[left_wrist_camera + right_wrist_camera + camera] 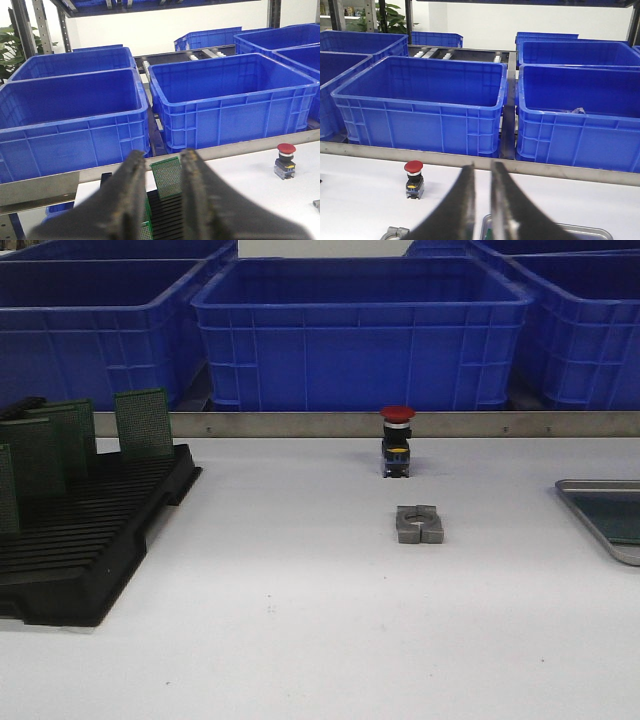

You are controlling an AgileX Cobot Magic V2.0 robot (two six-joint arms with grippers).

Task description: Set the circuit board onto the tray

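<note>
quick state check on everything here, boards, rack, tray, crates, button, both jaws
circuit boards: upright in the rack, none picked
black rack: mostly empty slots
tray: flat on the table; contents unclear
middle blue crate: looks empty
red button: upright, untouched
metal clamp: lying flat
left gripper: narrow gap, holding nothing
right gripper: narrow gap, holding nothing

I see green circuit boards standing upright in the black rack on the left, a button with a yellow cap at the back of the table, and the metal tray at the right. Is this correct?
Not quite: the button's cap is red, as the front view shows. The green circuit boards do stand upright in the black rack on the left, and the metal tray is at the right.
</note>
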